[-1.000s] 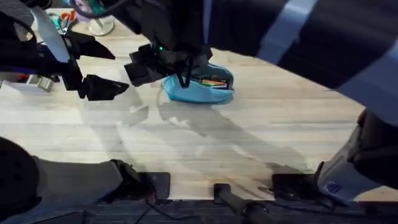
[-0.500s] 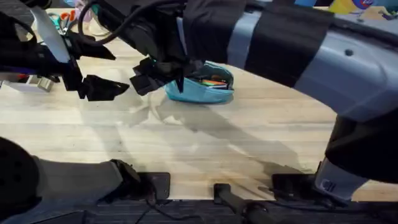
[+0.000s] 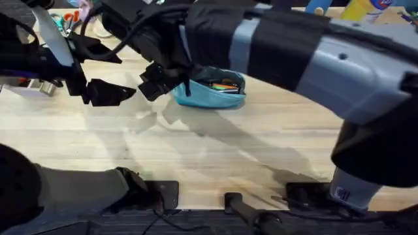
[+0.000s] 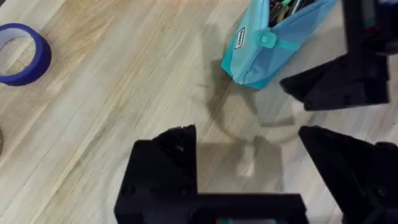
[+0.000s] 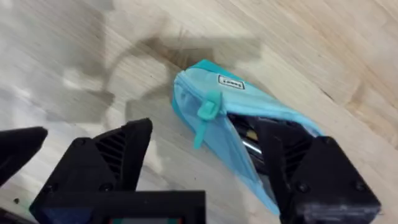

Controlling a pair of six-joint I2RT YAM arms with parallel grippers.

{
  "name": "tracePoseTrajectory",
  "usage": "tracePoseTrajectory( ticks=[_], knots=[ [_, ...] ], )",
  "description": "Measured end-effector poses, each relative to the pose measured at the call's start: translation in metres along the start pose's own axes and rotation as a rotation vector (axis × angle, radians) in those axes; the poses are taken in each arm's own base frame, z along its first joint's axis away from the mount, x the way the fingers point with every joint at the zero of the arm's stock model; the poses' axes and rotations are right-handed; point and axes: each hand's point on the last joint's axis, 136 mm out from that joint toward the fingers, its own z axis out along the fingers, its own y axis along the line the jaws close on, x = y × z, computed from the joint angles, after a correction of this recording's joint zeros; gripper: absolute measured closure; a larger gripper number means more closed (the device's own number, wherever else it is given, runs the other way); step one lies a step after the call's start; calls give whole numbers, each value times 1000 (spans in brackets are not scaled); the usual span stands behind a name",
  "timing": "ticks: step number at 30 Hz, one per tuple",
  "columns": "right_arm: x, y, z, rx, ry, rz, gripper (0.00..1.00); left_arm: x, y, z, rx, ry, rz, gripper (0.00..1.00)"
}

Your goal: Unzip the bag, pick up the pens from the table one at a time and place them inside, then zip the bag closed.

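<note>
Bag end between spread right gripper fingers, seemingly untouched.

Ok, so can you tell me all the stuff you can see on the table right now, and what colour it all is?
bag: one, light blue, lying on the table toward the far middle, unzipped
pens: inside the open bag, orange and green ones show, exact count cannot be told
zipper pull: one, teal, hanging at the bag's end
tape roll: one, blue, flat on the table away from the bag
scissors: one pair, orange and teal handles, far left corner
table: one, pale wood planks
left gripper: black, open, hovering left of the bag, holding nothing
right gripper: black, open, fingers either side of the bag's zipper end
</note>
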Motion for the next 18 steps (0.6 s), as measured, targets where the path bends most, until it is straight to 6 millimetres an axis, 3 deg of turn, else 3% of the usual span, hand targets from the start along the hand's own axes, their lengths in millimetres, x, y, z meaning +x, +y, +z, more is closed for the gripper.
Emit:
tracePoseTrajectory(
  ticks=[8,13,18],
  knots=[
    [-5,5,10,-5,-16,-39,14,0,0,0,0,0,0,7],
    [-5,5,10,-5,-17,-48,93,0,0,0,0,0,0,8],
    [-6,5,10,-7,-20,-56,107,0,0,0,0,0,0,7]
  ],
)
